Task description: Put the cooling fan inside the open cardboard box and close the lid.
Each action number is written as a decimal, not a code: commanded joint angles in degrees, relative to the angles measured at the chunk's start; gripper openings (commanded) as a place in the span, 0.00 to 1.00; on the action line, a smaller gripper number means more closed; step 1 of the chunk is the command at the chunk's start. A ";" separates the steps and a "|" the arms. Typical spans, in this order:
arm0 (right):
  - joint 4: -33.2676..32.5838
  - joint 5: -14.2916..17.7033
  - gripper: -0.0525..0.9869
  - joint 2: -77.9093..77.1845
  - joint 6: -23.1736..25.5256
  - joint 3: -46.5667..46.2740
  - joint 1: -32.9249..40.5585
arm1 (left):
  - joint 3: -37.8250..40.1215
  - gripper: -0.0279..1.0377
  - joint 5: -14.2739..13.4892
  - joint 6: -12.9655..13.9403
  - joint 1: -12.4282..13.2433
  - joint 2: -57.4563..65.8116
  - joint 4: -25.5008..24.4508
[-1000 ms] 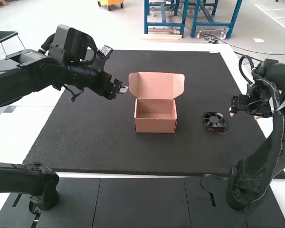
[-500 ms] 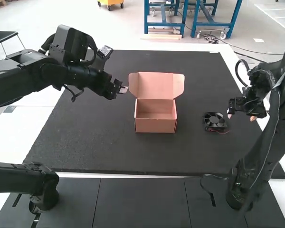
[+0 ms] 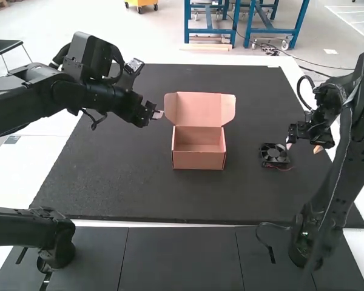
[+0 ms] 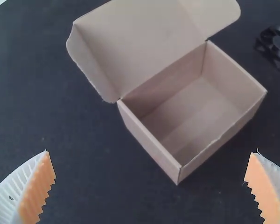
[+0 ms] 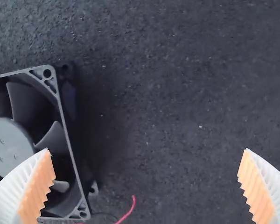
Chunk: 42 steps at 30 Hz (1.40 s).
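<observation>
Right claw [image 3: 303, 144] and left claw [image 3: 156, 113]: both spread wide, holding nothing.
The cooling fan [image 3: 273, 154] lies flat on the black mat [image 3: 109, 176] just below the right claw, under 1 finger; the cardboard box [image 3: 198, 147], lid [image 3: 200, 109] raised, stands well below and ahead of the left claw.

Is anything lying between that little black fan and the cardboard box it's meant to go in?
Nothing visible. Only bare black mat lies between the fan and the box, and the lid stands open at the back, leaving the top free.
</observation>
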 commanded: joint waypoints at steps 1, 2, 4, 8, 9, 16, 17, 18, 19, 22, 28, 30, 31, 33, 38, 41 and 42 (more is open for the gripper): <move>-0.96 -2.55 0.91 0.94 -0.51 2.53 0.98 | 1.18 0.93 -0.33 0.11 0.42 0.29 0.16; -1.49 -2.55 0.90 1.30 -0.59 2.88 1.15 | 1.18 0.93 -0.33 0.02 0.42 0.29 0.16; -1.75 -2.55 0.90 1.91 -0.77 3.41 1.42 | 1.18 0.93 -0.33 -0.15 0.42 0.29 0.16; -2.81 -2.20 0.90 3.05 -0.77 4.55 1.42 | 1.27 0.93 -0.33 -0.33 0.42 0.29 0.16; -3.33 -1.94 0.90 3.32 -0.86 4.90 1.42 | 1.36 0.93 -0.33 -0.33 0.42 0.29 0.16; -6.23 -0.62 0.90 4.99 -1.03 5.61 1.42 | 1.53 0.93 -0.33 -0.33 0.42 0.29 0.16; -6.41 -0.18 0.90 5.25 -1.03 5.70 1.42 | 1.53 0.93 -0.33 -0.42 0.50 0.29 0.16; -6.41 0.17 0.90 5.34 -1.03 5.70 1.42 | 1.53 0.93 -0.33 -0.33 0.50 0.29 0.16; -6.59 0.43 0.90 5.43 -1.03 5.78 1.42 | 1.53 0.93 -0.33 -0.42 0.42 0.29 0.25; -6.67 1.58 0.90 5.43 -1.03 5.87 1.42 | 1.62 0.93 -0.33 -0.42 0.42 0.29 0.25; -6.59 3.07 0.90 6.39 -1.12 5.87 1.42 | 1.62 0.93 -0.33 -0.42 0.42 0.29 0.07; -6.67 3.16 0.90 6.92 -1.12 5.96 1.42 | 1.80 0.93 -0.33 -0.33 0.42 0.29 -0.19; -6.67 3.34 0.90 7.10 -1.12 5.96 1.50 | 1.88 0.93 -0.33 -0.42 0.42 0.29 -0.28; -6.67 3.51 0.90 7.54 -1.12 6.05 1.50 | 2.06 0.93 -0.33 -0.33 0.42 0.29 -0.46; -6.76 3.60 0.90 8.68 -1.12 6.05 1.68 | 2.06 0.93 -0.33 -0.42 0.42 0.11 -0.54; -7.55 3.60 0.89 9.29 -1.12 6.05 2.12 | 2.15 0.93 -0.33 -0.42 0.42 0.11 -0.54; -7.64 3.51 0.88 9.56 -1.12 6.05 2.38 | 2.15 0.93 -0.33 -0.42 0.42 0.11 -0.54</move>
